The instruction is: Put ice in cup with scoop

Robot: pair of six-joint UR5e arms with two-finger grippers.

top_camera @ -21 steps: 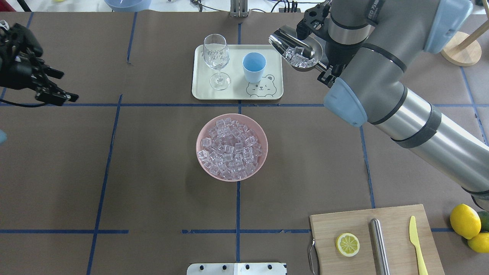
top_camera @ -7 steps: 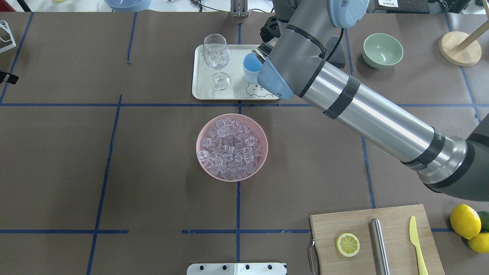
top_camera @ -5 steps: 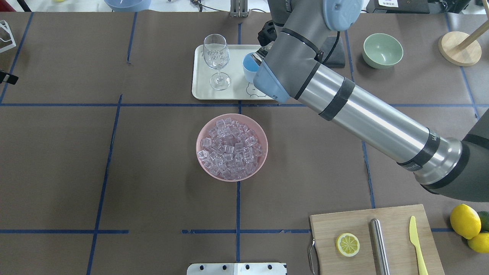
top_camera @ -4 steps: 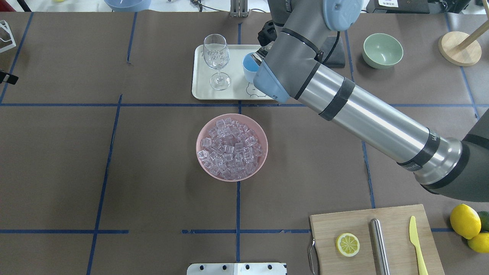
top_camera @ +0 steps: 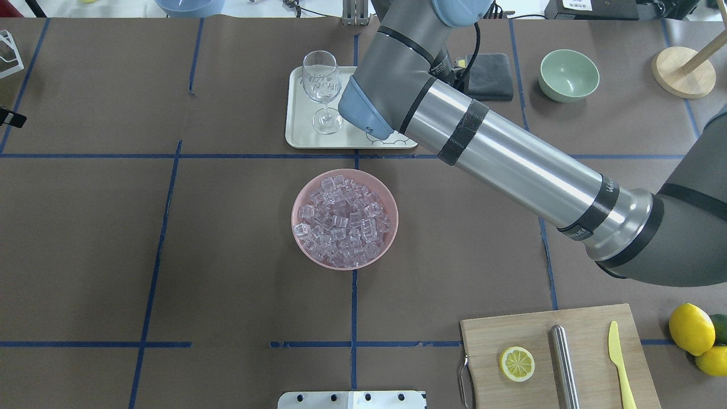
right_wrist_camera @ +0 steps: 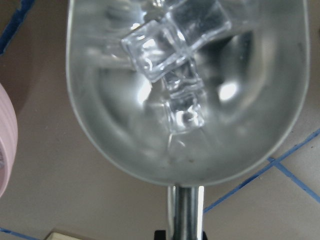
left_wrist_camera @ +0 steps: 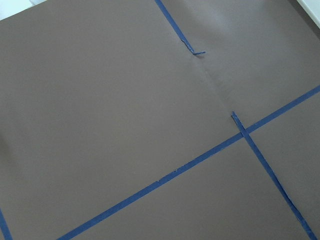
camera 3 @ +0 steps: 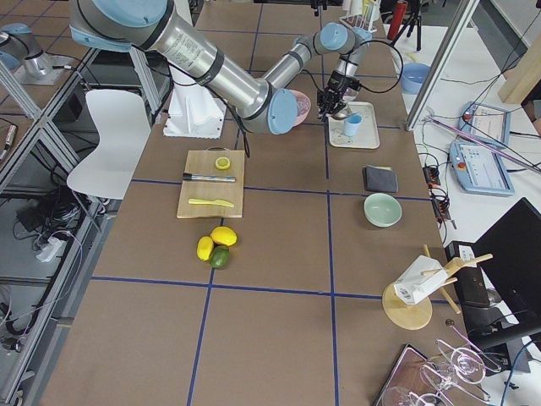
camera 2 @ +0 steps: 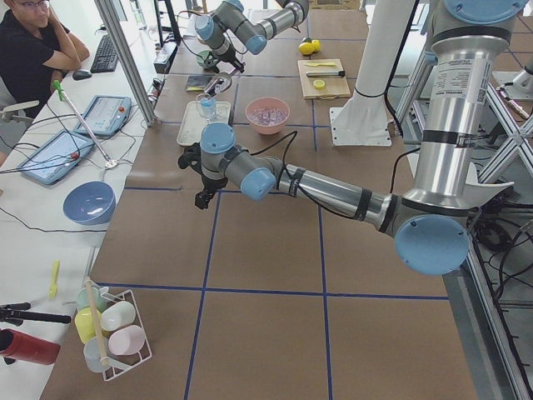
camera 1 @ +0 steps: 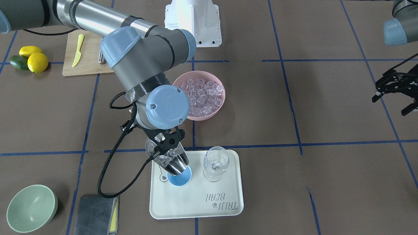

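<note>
The steel scoop (camera 1: 170,162) hangs tilted with its mouth just over the light-blue cup (camera 1: 179,178), which stands on the white tray (camera 1: 196,202). My right gripper (camera 1: 165,141) is shut on the scoop's rod handle. Several clear ice cubes (right_wrist_camera: 172,45) lie in the scoop's trough (right_wrist_camera: 125,135). More ice (top_camera: 341,221) fills the pink bowl (top_camera: 300,196) at mid-table. In the overhead view my right arm hides the cup. My left gripper (camera 1: 393,94) hovers open and empty, far off at the table's left side.
A stemmed wine glass (camera 1: 215,163) stands on the tray beside the cup. A green bowl (top_camera: 568,74) and grey cloth (top_camera: 491,68) lie to the right of the tray. A cutting board (top_camera: 590,326) carries a lemon half, steel cylinder and yellow knife. Lemons (top_camera: 690,328) sit nearby.
My right arm has swung further left over the tray, and it now hides the cup in the overhead view. The left arm has stayed at the table's edge.
</note>
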